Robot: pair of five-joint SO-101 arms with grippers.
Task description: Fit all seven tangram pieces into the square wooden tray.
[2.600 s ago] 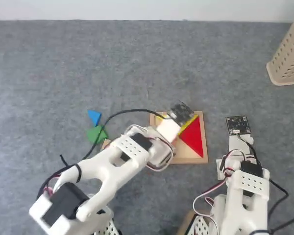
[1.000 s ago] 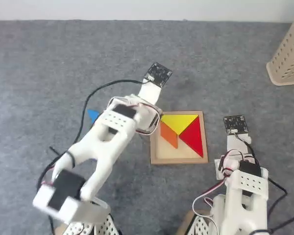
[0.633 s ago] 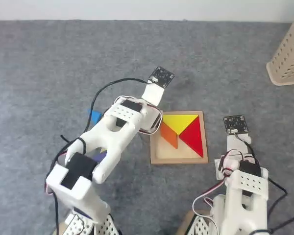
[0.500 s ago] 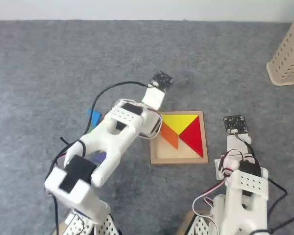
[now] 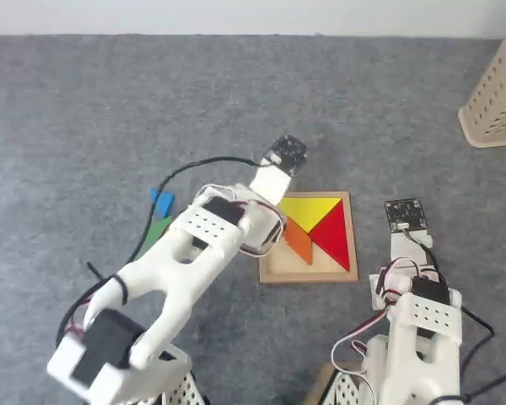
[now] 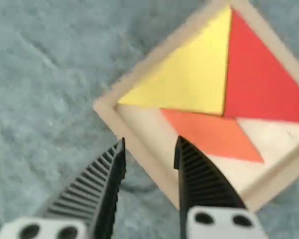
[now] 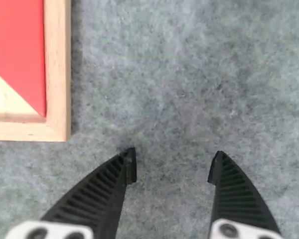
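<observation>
Tray [image 5: 310, 277] sits right of centre in the high view, and you have three pieces in it. A yellow triangle [image 5: 314, 207] lies along its upper edge and a red triangle [image 5: 333, 236] against its right side. An orange piece [image 5: 298, 239] slants below the yellow one, touching it, and bare wood shows along the tray's lower part.

That same view gives you what the wrist cameras leave out. A blue piece [image 5: 162, 201] and a green piece [image 5: 158, 228] lie on the grey carpet [image 5: 110, 110] at middle left, well apart from the tray. The green one is partly hidden behind the left arm [image 5: 194, 270]. A pale perforated basket [image 5: 497, 93] stands at the upper right edge.

Your left wrist camera shows the left gripper [image 6: 150, 142] hanging over the tray's rim near the yellow triangle's corner. Its fingers are a narrow gap apart with nothing between them.

Your right wrist camera shows the right gripper [image 7: 174, 152] over bare carpet just beside a tray corner. There the red triangle's tip meets a wedge of bare wood. Its fingers are spread wide and hold nothing
</observation>
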